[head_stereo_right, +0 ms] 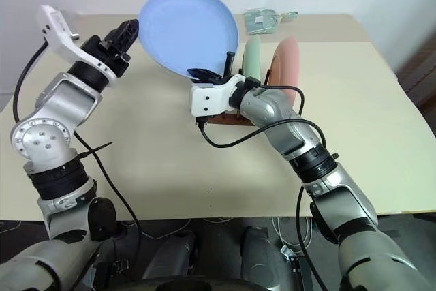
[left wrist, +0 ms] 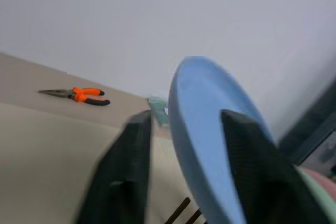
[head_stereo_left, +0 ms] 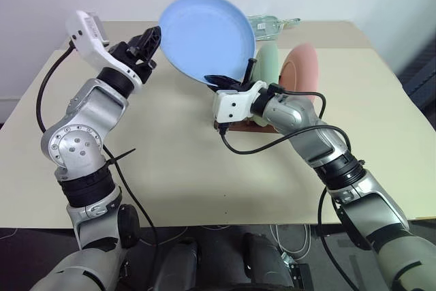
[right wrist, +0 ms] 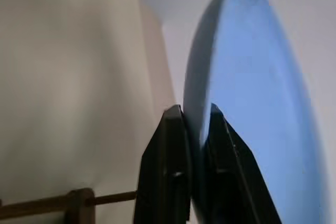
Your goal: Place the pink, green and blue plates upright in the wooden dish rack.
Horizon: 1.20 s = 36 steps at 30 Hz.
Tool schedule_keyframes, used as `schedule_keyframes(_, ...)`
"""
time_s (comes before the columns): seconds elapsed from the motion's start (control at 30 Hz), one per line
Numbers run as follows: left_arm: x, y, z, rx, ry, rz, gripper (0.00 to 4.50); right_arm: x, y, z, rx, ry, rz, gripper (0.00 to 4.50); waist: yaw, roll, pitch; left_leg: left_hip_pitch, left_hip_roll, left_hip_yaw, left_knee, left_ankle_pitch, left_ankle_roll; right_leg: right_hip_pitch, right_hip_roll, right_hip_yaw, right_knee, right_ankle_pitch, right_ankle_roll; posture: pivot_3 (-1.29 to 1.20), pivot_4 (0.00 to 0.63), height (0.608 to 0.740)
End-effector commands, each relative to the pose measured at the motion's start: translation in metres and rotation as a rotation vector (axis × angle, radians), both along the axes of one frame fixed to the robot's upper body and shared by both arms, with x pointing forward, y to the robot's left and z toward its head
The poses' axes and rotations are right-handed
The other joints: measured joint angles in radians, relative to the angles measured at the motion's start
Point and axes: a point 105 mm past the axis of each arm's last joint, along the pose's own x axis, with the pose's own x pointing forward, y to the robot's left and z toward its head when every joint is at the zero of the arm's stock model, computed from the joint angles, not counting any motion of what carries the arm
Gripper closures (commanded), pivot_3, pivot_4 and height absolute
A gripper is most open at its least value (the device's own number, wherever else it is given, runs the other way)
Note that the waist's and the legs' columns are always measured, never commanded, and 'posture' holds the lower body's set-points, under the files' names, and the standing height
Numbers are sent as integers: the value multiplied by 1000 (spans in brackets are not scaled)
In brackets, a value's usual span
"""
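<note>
1. The right gripper [right wrist: 191,129] is clamping the lower rim of the blue plate [head_stereo_left: 204,35], its two fingers pressing on either face.
2. The left gripper [head_stereo_left: 151,43] is standing with fingers apart at the plate's left edge; in the left wrist view the rim is passing between the spread fingers [left wrist: 126,182] without visible contact.
3. The blue plate is hanging tilted in the air above the desk [head_stereo_left: 177,161], just left of the wooden dish rack [head_stereo_left: 235,126].
4. The green plate [head_stereo_left: 267,63] and pink plate [head_stereo_left: 303,69] are standing upright in the rack, side by side.
5. Orange-handled pliers [left wrist: 79,94] are lying well apart on the desk.
</note>
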Motion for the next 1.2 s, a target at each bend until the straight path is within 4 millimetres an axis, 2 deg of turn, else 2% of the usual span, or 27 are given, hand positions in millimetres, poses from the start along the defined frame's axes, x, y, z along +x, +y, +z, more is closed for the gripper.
schedule_keyframes(0.03,-3,63,20,-143,-82,255,420,-27,8,36,214,15,126,4500,-5,0,0,0,1,0,0,0,-1,0,1,0,0,0,-1,0,150,740)
schedule_keyframes(0.1,-1,86,7,17,-55,407,420,-39,8,41,366,153,194,4500,-6,0,0,1,1,0,-1,2,-3,0,1,0,0,0,-1,0,150,740)
schedule_keyframes(0.2,3,87,-26,329,-2,462,420,-56,5,50,621,402,299,4500,-4,1,0,1,1,1,-2,1,-2,0,2,1,0,1,-1,0,150,740)
schedule_keyframes(0.33,-2,46,-77,622,8,282,420,-64,-4,53,927,718,357,4500,12,1,0,-1,0,-2,-1,0,0,0,2,1,0,1,-2,0,150,740)
schedule_keyframes(0.43,-21,-5,-119,760,5,4,420,-60,-7,47,1081,886,315,4500,14,1,0,-1,0,-2,-1,0,0,-1,2,2,0,0,-6,0,150,740)
schedule_keyframes(0.53,-41,-32,-149,823,14,-190,420,-54,-12,46,1209,977,271,4500,1,4,1,0,1,-2,-2,0,0,-2,2,2,1,0,-6,0,150,740)
schedule_keyframes(0.77,-51,-52,-159,788,22,-306,420,-45,-31,55,1371,1033,208,4500,-4,7,0,-1,1,0,-4,0,0,-7,2,2,5,0,-7,0,150,740)
schedule_keyframes(1.2,-64,-73,-170,836,5,-442,420,-30,-42,65,1541,1210,164,4500,-5,8,1,-1,1,0,-4,0,1,-7,2,2,4,0,-6,0,150,740)
